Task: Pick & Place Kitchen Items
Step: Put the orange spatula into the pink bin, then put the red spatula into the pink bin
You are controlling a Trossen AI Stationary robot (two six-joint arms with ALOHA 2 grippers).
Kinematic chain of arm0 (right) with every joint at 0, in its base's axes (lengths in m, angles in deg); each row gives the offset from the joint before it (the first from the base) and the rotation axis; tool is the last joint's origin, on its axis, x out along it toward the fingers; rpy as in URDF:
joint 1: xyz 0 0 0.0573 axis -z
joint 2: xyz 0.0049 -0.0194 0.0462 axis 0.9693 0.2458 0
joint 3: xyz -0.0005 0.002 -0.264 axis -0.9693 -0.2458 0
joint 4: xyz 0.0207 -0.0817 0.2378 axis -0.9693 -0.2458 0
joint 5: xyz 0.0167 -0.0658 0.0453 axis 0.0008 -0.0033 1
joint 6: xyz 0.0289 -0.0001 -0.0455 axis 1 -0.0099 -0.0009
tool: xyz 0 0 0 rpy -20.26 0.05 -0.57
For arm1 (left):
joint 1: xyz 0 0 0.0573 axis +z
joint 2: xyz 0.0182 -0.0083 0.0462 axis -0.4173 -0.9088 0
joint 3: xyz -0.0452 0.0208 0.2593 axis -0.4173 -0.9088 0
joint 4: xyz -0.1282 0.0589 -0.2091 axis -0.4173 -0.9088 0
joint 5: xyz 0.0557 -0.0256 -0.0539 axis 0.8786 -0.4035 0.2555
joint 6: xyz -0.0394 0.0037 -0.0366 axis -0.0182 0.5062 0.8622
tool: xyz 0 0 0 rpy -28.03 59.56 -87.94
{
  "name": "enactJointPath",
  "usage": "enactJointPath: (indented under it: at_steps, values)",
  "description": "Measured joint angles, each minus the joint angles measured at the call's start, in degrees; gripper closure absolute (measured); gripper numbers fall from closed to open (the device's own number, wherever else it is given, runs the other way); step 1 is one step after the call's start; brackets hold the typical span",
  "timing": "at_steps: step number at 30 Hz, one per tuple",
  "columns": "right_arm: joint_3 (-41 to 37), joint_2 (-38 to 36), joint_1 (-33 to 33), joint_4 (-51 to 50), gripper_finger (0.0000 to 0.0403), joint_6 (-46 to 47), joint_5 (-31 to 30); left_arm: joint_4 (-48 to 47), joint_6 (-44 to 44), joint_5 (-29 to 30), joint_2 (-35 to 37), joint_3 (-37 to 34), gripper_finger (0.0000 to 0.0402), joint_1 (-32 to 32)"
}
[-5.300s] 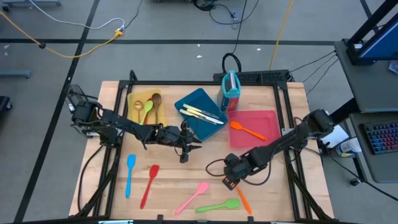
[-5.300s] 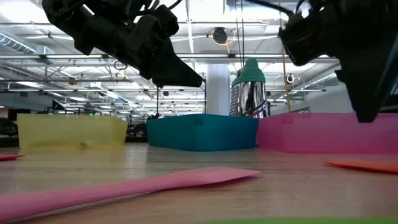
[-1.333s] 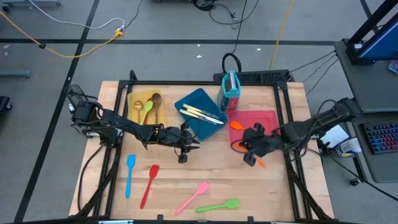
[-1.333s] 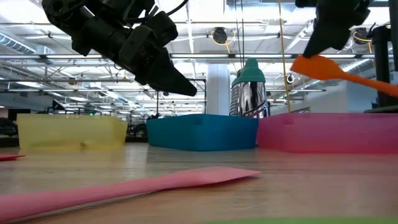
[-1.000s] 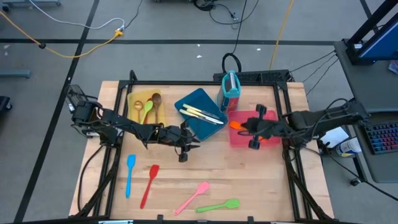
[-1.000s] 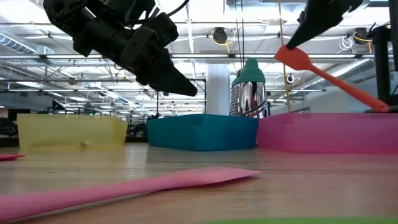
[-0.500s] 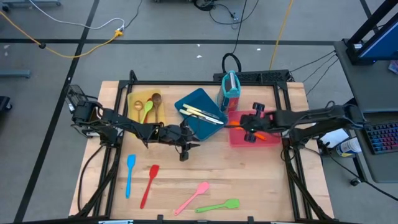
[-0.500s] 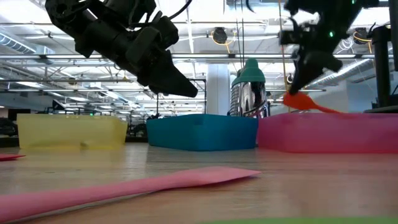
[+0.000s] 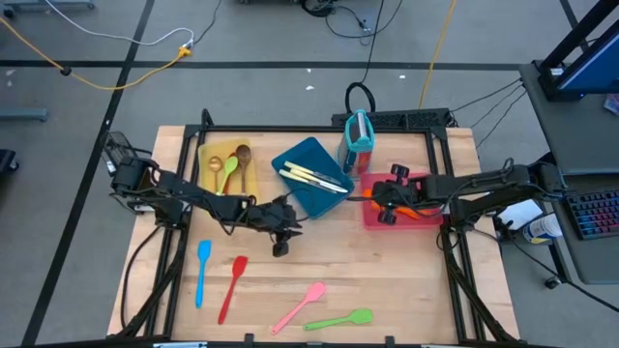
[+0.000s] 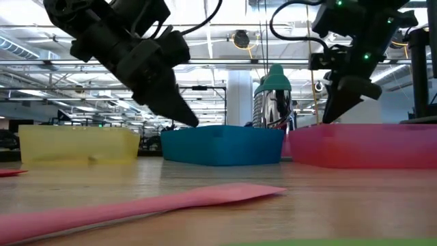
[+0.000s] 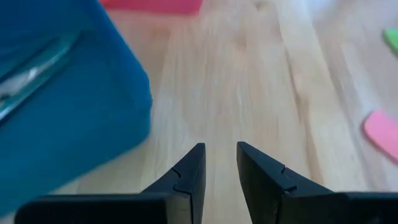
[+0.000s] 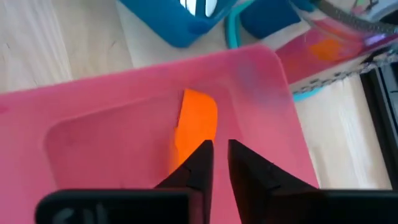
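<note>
My right gripper (image 9: pixel 373 200) hangs over the red tray (image 9: pixel 426 180), its fingertips (image 12: pixel 221 152) a narrow slit apart with pink tray floor showing between them. An orange spatula (image 12: pixel 199 119) lies in the tray just under and ahead of those fingers. My left gripper (image 9: pixel 280 246) points down at bare wood beside the blue tray (image 9: pixel 311 159), slightly open (image 11: pixel 221 154) and holding nothing. On the near table lie a blue spatula (image 9: pixel 202 271), a red one (image 9: pixel 232 285), a pink one (image 9: pixel 300 305) and a green one (image 9: pixel 340 319).
The yellow tray (image 9: pixel 205 155) holds wooden spoons and a green spoon. Cream-handled knives (image 9: pixel 314 177) lie in the blue tray. The upright teal holder (image 9: pixel 359 140) stands at the far edge between the blue and red trays. Bare wood lies between the trays and the near utensils.
My right gripper carried the orange spatula toward the table's far side, over the red tray, and came down. The spatula then sank behind the tray wall while the gripper stayed at about the same height. My left gripper tipped down and moved slightly toward the near edge.
</note>
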Motion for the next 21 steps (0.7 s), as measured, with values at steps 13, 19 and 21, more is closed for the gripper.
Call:
enactJointPath:
  at_steps: [13, 19, 21]
  values:
    - [0.0, -1.7, -0.2, 15.3, 0.028, -7.2, -3.2, -23.1, 6.1, 5.9, 8.7, 3.2, 0.0309, -1.5]
    - [0.0, -2.7, -0.5, 33.3, 0.0276, -11.1, 0.2, -28.3, 14.2, 2.6, 10.2, 3.2, 0.0309, -3.8]
    - [0.1, -2.7, -0.6, 37.2, 0.0275, -13.0, 5.0, -30.9, 17.8, 0.8, 10.2, 3.1, 0.0309, -5.0]
